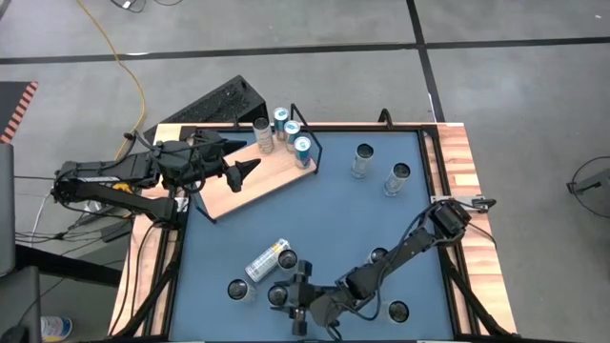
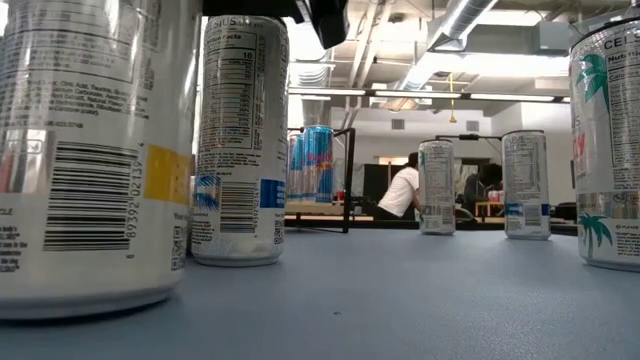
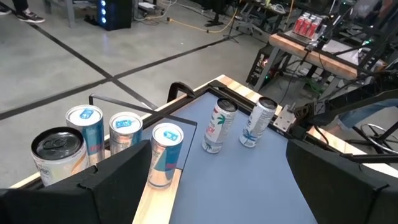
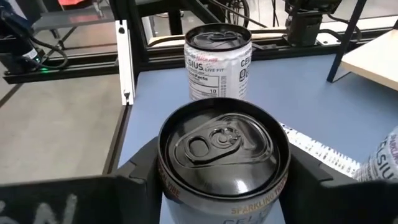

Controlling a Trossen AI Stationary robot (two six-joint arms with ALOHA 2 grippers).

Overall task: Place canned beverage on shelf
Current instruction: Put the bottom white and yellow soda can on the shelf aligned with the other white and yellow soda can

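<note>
Between right pincer [image 4: 217, 180] fingers, can [image 4: 222, 155], lower body hidden

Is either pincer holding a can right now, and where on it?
The right pincer straddles an upright can just below its top rim; a firm grip cannot be told. The left pincer is open, holding nothing.

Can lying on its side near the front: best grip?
Take the tipped can across its round body at mid-length, coming straight down from above. It lies flat and angled on the blue table, so turn the claw crosswise to its long axis; upright cans crowd its right end.
</note>
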